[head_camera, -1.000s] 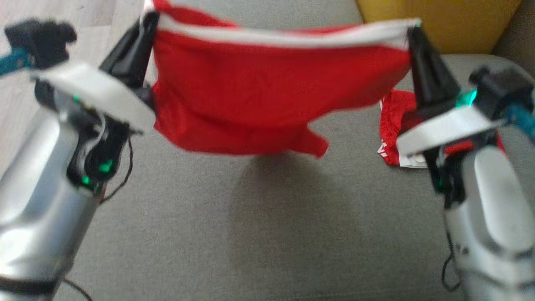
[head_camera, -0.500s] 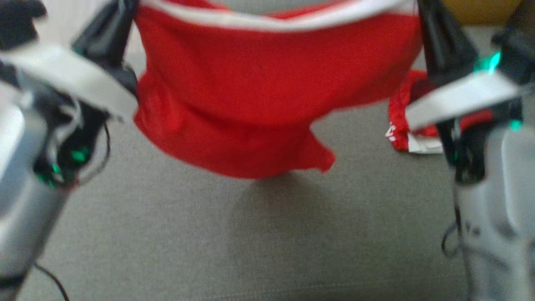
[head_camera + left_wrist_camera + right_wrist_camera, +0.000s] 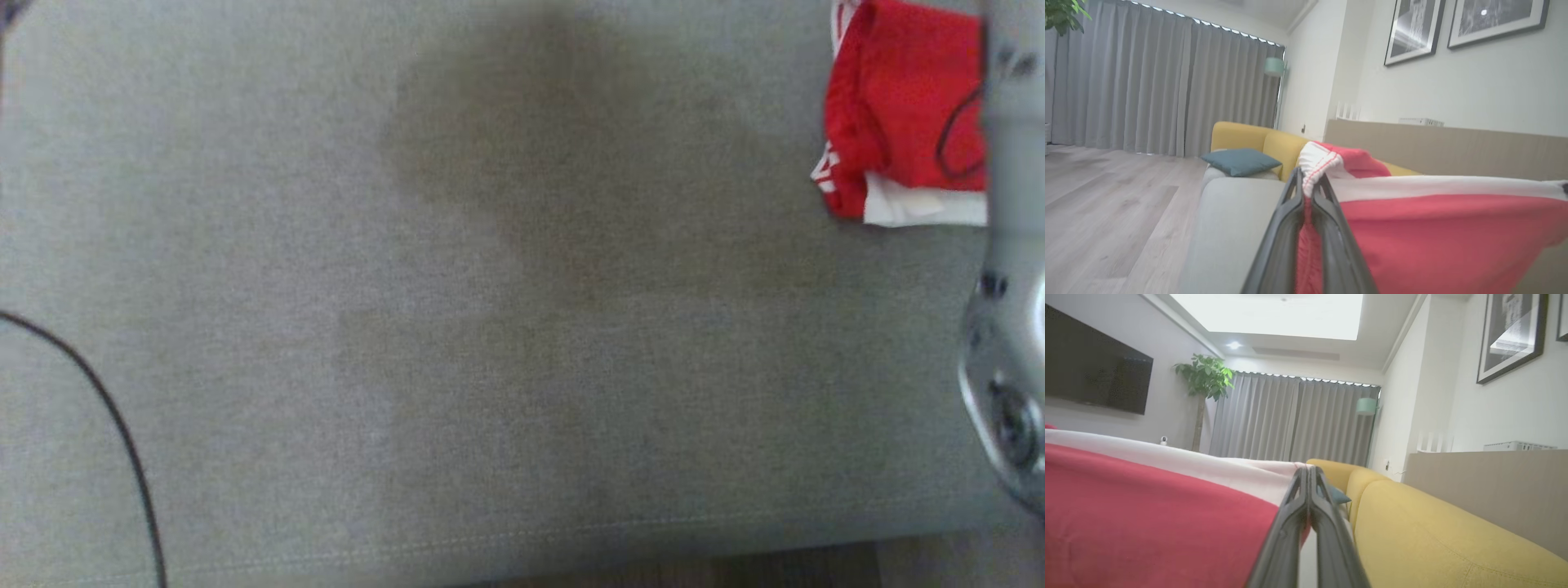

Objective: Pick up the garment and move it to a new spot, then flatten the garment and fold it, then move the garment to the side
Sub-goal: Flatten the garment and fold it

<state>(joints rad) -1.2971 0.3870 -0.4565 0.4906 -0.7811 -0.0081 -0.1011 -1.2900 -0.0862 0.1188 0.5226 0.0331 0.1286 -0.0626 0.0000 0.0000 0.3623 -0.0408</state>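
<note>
The left gripper is clamped on one end of the garment, pinching its white band between the fingertips. The right gripper is closed on the band's other end. The garment hangs stretched between them, running right from the left gripper and left from the right one. A second red piece lies on the grey sofa, beside a pale forearm.

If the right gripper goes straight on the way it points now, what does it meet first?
Probably nothing near: the right gripper, shut on the red garment, points over the yellow sofa toward the far grey curtain. The teal cushion sits below that line; depth is unclear.
</note>
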